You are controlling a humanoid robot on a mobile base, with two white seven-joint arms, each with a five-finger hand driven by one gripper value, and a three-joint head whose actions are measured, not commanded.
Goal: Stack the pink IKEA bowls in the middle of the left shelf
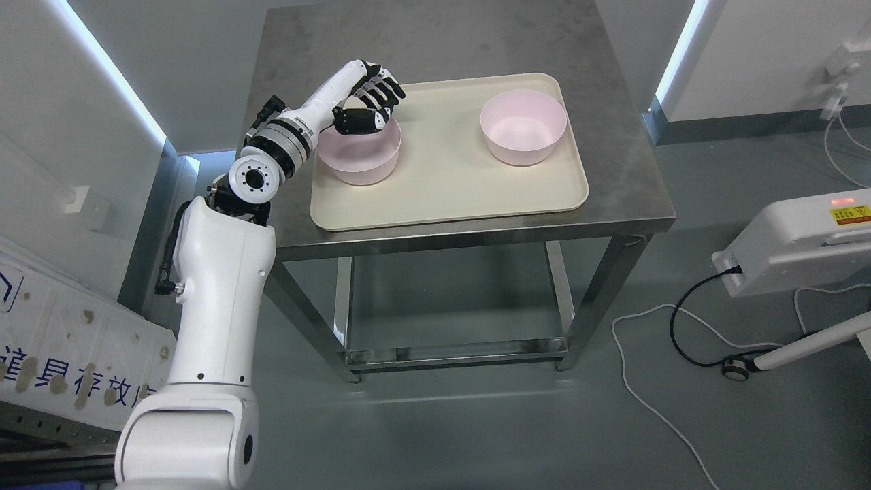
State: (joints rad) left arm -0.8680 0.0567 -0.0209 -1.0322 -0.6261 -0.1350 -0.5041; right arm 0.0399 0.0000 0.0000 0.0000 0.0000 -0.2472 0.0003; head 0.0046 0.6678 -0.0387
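The robot's white left arm (pixel 218 320) rises from the lower left, its left hand (pixel 371 102) curled over the rim of the near pink bowl (pixel 360 158).

The fingers (pixel 384 88) look closed on that bowl's back rim, though the grip's firmness cannot be judged. Both it and the second pink bowl (pixel 522 126) sit well apart on a cream tray (pixel 442 197) atop a steel table (pixel 612 197). A thin rim pinch could let the bowl tilt or slip on lifting, or drag the tray. Chinese characters show on a white panel (pixel 68 367) at lower left, cut off; a yellow warning label (pixel 849 216) is too small to read.
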